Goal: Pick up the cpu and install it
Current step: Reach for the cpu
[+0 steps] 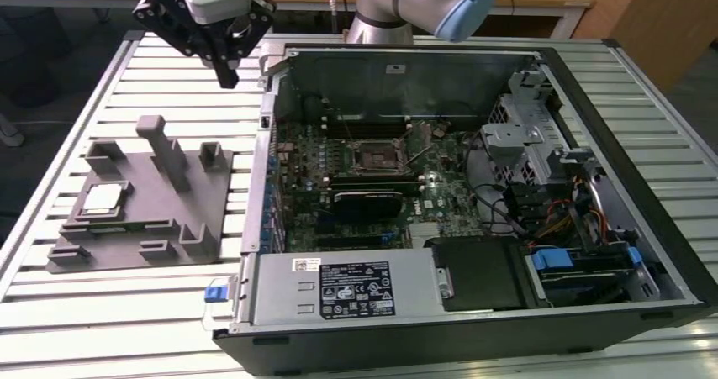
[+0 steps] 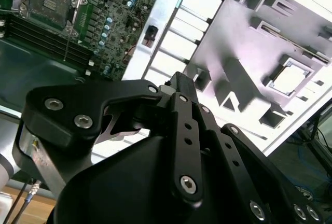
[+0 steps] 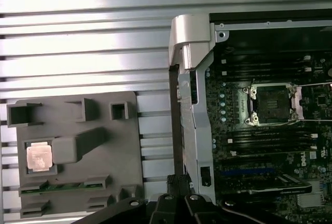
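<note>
Here we are in the upper left of the exterior view, where the gripper [image 1: 228,75] hangs off the arm [image 1: 393,5] above the slatted table [image 1: 168,85]. It points down, its two fingers drawn narrow so the tips meet, with nothing held between them. The second wrist view looks along the back of the gripper [image 2: 179,83], and there the black linkages converge to a single tip. Now to the cpu [image 1: 102,199]: it is at the exterior view's left, lying flat in a square recess of the grey tray [image 1: 168,232], silvery top facing up, with a pale rim around it. It is well apart from the gripper, lower in the frame and further to the left. In the first wrist view the cpu [image 3: 39,156] shows again in its pocket in the tray [image 3: 119,151], just beside a blocky post, with the table slats running beyond it. Over in the centre of the exterior view, the computer case [image 1: 393,72] lies on its side with its cover off, the green motherboard [image 1: 325,139] exposed. The black socket [image 1: 374,154] sits in the upper middle of that board, a thin metal lever angled beside it. In the first wrist view the socket [image 3: 272,105] shows a dark, bare centre inside its metal frame. In the lower centre of the exterior view, a grey power supply [image 1: 336,286] lies along the case's near edge.
</note>
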`<act>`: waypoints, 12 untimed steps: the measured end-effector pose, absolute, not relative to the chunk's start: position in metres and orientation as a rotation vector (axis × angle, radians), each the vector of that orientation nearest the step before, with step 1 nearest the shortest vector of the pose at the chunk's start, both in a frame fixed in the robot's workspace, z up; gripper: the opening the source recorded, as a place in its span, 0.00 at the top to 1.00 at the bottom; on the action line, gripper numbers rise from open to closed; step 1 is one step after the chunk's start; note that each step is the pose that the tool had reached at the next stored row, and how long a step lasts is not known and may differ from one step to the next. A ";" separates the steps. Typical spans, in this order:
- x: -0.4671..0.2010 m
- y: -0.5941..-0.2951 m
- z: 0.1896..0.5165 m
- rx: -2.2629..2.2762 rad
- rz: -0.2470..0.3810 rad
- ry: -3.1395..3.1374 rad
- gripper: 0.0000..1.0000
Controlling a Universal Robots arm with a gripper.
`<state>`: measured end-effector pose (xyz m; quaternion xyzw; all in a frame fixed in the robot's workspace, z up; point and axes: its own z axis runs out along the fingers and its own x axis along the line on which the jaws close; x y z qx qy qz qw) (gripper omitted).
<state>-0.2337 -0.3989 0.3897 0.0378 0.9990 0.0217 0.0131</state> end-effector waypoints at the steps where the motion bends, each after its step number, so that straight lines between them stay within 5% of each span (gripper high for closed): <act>1: -0.235 -0.399 0.390 0.118 0.068 3.112 0.89; 12: -0.247 -0.399 0.388 0.118 0.068 3.113 0.89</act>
